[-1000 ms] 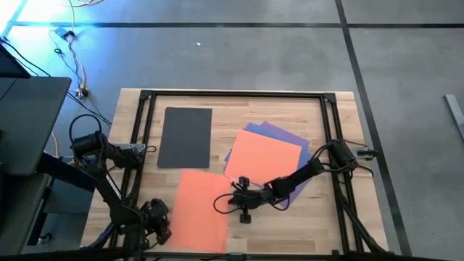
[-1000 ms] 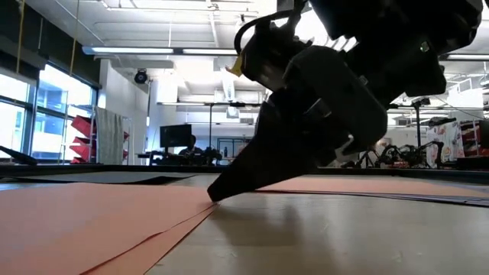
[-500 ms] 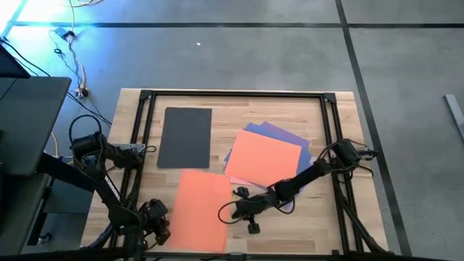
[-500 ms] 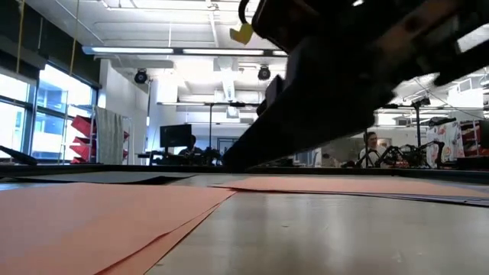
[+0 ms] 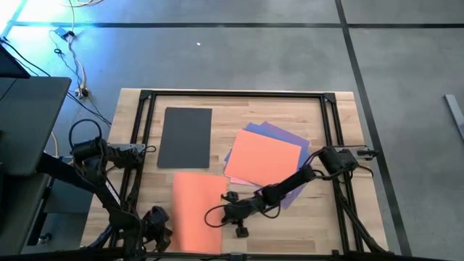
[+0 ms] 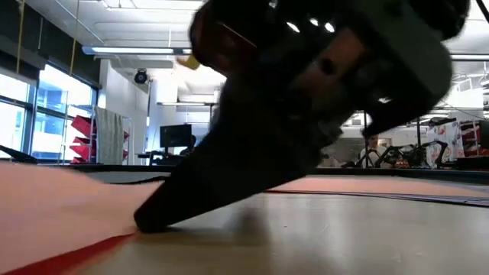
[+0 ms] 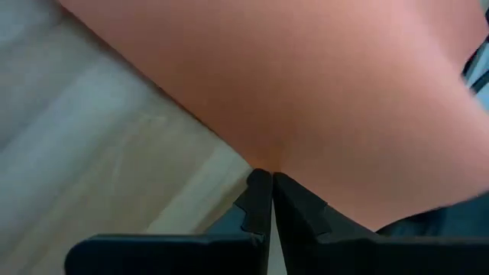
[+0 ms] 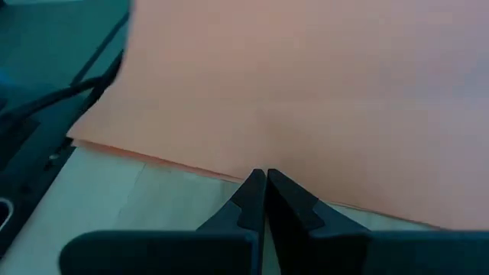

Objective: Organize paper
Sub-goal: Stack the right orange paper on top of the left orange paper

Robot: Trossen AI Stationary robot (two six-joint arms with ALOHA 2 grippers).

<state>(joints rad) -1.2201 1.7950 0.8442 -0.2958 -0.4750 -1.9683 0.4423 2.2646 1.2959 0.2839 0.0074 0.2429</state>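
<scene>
An orange sheet (image 5: 194, 206) lies near the table's near edge, between my two grippers. In the low view this sheet (image 6: 53, 206) bows up off the table. My right gripper (image 5: 226, 218) is shut at its right edge. My left gripper (image 5: 165, 219) is shut at its left edge. A dark grey sheet (image 5: 185, 138) lies flat farther back. To its right, a similar orange-pink sheet (image 5: 264, 158) tops a loose pile, with blue (image 5: 250, 129) and purple (image 5: 290, 135) sheets under it. My right gripper (image 8: 265, 174) meets the orange sheet's right edge (image 8: 229, 169) with shut fingers. It slants down from the table's right, and its fingertips (image 6: 145, 223) rest on the table at that edge. The sheet rises from there. My left gripper (image 7: 263, 174) has its shut fingertips at the sheet's left edge (image 7: 252, 156), coming from the left. Whether the edge lies between them, I cannot tell.
A black metal frame (image 5: 232, 94) runs around the wooden table top (image 5: 239, 116). Cables (image 5: 80, 72) trail on the floor beyond the far left corner. Bare wood (image 5: 290, 225) shows to the right of my right gripper.
My right gripper rose off the table, moved toward the near edge, and came down again at the orange sheet's right edge. The orange sheet slid a little to the left and now bows up.
</scene>
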